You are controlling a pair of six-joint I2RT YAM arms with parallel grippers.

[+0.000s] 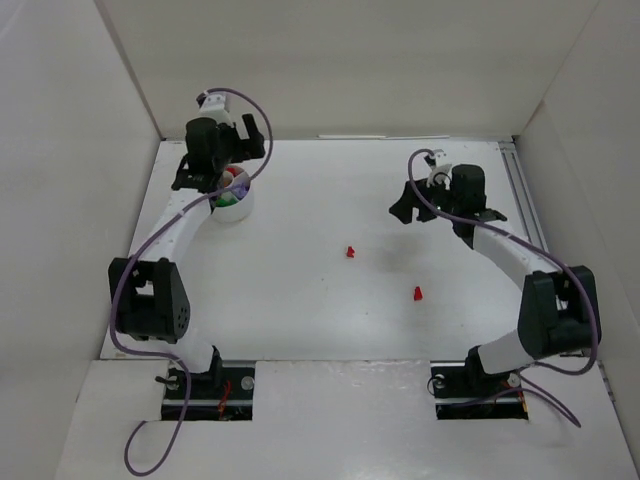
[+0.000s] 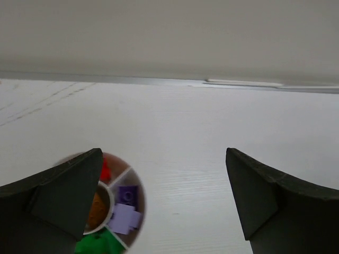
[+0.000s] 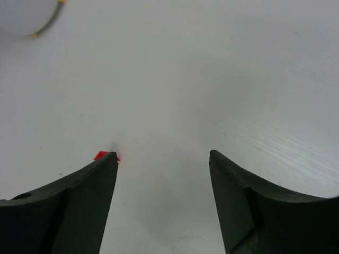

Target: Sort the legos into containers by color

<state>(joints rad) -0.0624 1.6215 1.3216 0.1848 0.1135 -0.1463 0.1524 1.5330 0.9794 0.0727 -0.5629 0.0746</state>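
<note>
The round white dish (image 1: 238,213) stands at the table's far left. In the left wrist view its rim (image 2: 141,203) shows at the lower left, holding a red lego (image 2: 105,170), purple legos (image 2: 127,194), a green lego (image 2: 98,243) and an orange-brown one (image 2: 96,209) in the middle cup. My left gripper (image 1: 203,182) hovers over the dish, open and empty (image 2: 163,153). Two red legos (image 1: 351,252) (image 1: 418,293) lie on the table. My right gripper (image 1: 412,212) is open and empty (image 3: 162,153); a red lego (image 3: 103,155) lies just beyond its left fingertip.
White walls close in the table at the back and on both sides. A metal rail (image 1: 522,190) runs along the right edge. A blurred pale round shape (image 3: 21,18) shows at the top left of the right wrist view.
</note>
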